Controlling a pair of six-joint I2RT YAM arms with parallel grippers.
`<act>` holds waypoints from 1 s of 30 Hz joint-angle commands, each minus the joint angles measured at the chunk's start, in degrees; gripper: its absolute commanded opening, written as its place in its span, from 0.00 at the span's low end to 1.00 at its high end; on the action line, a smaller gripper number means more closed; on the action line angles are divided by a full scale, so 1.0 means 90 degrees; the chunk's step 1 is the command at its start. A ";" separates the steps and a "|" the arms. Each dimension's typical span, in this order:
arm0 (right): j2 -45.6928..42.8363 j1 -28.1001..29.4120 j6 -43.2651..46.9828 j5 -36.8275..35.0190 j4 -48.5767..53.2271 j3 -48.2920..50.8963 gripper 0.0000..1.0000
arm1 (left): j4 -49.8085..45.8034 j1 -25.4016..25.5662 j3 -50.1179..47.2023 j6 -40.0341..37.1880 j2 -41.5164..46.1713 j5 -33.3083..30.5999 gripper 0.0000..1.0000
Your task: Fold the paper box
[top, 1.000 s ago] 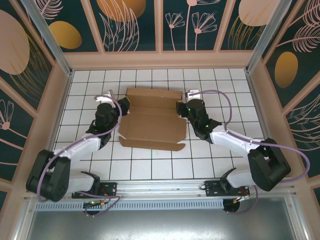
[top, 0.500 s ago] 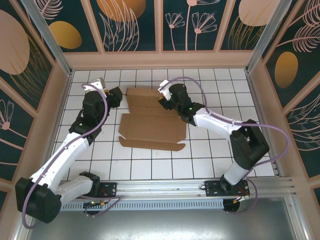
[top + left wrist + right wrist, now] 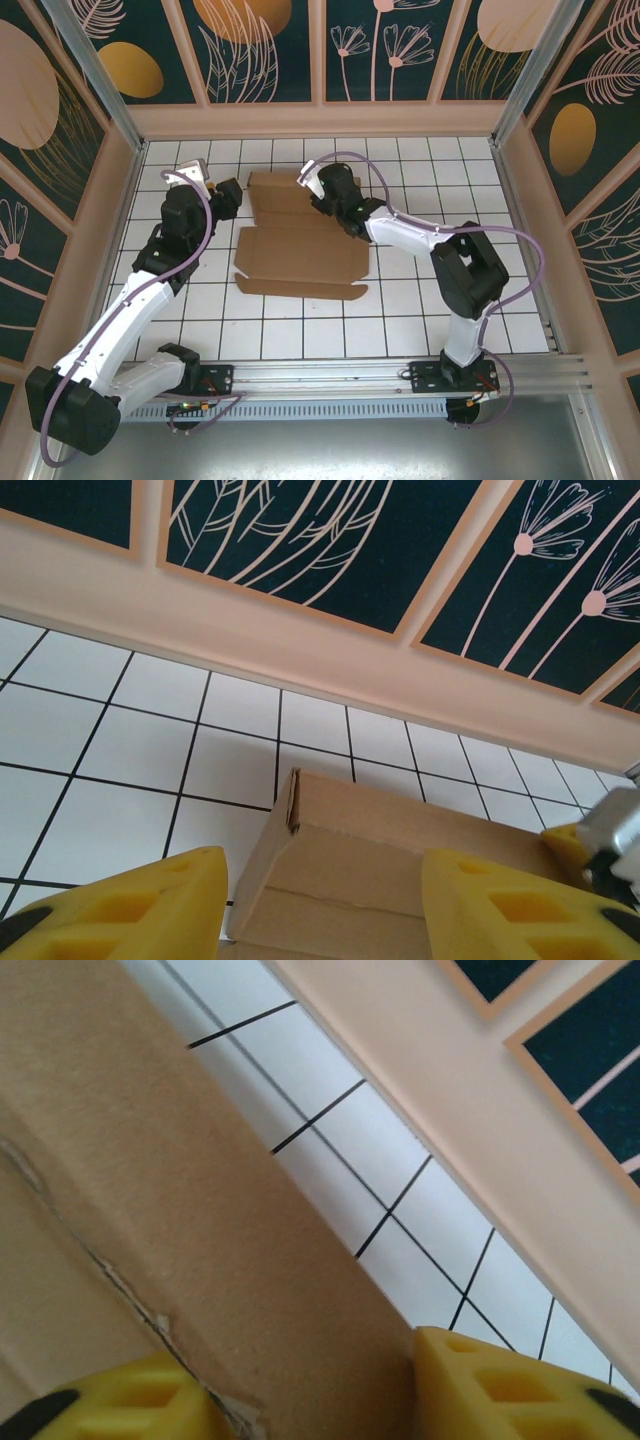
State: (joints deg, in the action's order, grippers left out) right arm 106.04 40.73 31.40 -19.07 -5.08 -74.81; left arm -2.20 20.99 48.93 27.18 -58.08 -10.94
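The paper box (image 3: 300, 255) lies as a creased brown cardboard sheet in the middle of the tiled table, its far panels slightly raised. My left gripper (image 3: 230, 196) hovers just off the box's far left corner. In the left wrist view its yellow fingers (image 3: 150, 900) stand open, with that corner of the box (image 3: 400, 850) ahead between them and nothing held. My right gripper (image 3: 318, 200) sits over the far flap. In the right wrist view its jaws (image 3: 315, 1400) are apart and straddle the flap (image 3: 200, 1210), one finger (image 3: 500, 1390) right at its outer edge.
The back wall's pale ledge (image 3: 320, 120) runs just behind the box. Slanted side walls (image 3: 110, 200) close in the table left and right. Bare white tiles (image 3: 300, 330) lie between the box and the arm bases. My right gripper's fingertip (image 3: 565, 845) shows in the left wrist view.
The right gripper slid left from the box's far right corner onto the middle of the far flap, and its jaws narrowed. The left arm rose higher beside the box's far left corner.
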 commanded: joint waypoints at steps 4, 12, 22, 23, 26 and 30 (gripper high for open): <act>0.0906 -0.0779 -0.0634 0.1157 0.1216 -0.1214 0.30 | -0.0059 -0.0010 -0.0002 -0.0083 0.0233 0.0051 0.53; 0.2050 -0.1815 -0.1753 0.3025 0.2972 -0.2723 0.26 | -0.0006 -0.0017 -0.0019 -0.0061 0.0223 0.0130 0.53; 0.1473 -0.2132 -0.4091 0.3614 0.2980 -0.1302 0.33 | 0.0065 -0.0018 -0.0035 0.0056 0.0368 0.0323 0.54; 0.1349 -0.2116 -0.4542 0.3689 0.2920 -0.1033 0.34 | 0.0092 -0.0011 -0.0059 0.0074 0.0386 0.0351 0.54; 0.0606 -0.1879 -0.5672 0.3724 0.2211 0.0119 0.46 | 0.0107 -0.0018 -0.0083 0.0110 0.0419 0.0402 0.54; -0.0692 -0.1288 -0.7758 0.3306 0.0923 0.1676 0.59 | 0.0117 -0.0012 -0.0096 0.0147 0.0447 0.0401 0.54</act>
State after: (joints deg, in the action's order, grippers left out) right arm 106.69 25.02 -20.99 11.38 11.16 -65.45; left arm -2.17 20.99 48.86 27.73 -55.02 -7.92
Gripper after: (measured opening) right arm 0.579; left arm 0.538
